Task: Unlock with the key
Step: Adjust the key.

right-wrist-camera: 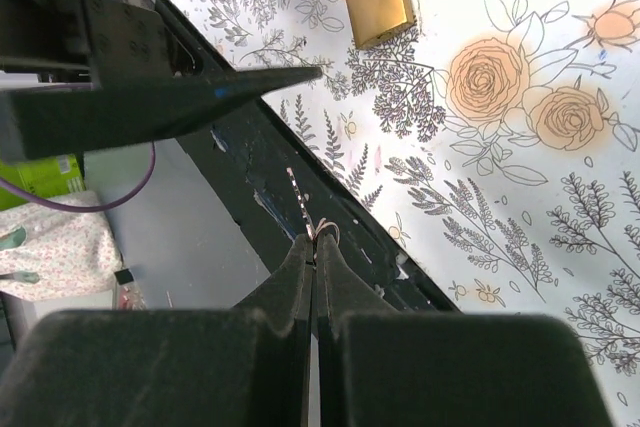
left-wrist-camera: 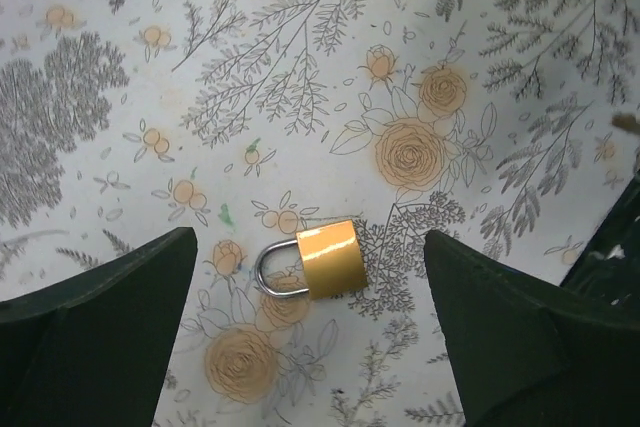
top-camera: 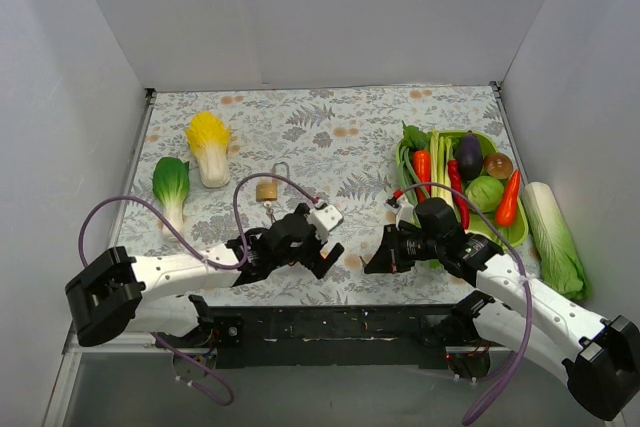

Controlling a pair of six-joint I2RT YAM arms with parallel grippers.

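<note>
A brass padlock [top-camera: 267,190] with a silver shackle lies flat on the flowered cloth, its shackle shut. In the left wrist view the padlock [left-wrist-camera: 330,257] lies between the two dark fingers of my left gripper [left-wrist-camera: 310,282], which stands wide open and touches nothing. Seen from above, my left gripper [top-camera: 312,237] hovers just right of the padlock and nearer to me. My right gripper [right-wrist-camera: 317,247] is shut on the key [right-wrist-camera: 303,202], whose thin blade sticks out beyond the fingertips over the flowered cloth. From above, my right gripper [top-camera: 378,257] is near the front edge. The padlock [right-wrist-camera: 380,2] shows far ahead of it.
A green tray [top-camera: 522,235] of vegetables stands at the right, with a long cabbage [top-camera: 555,237] beside it. A yellow napa cabbage [top-camera: 208,145] and a bok choy [top-camera: 170,185] lie at the back left. Purple cables loop over the left arm. White walls enclose the table.
</note>
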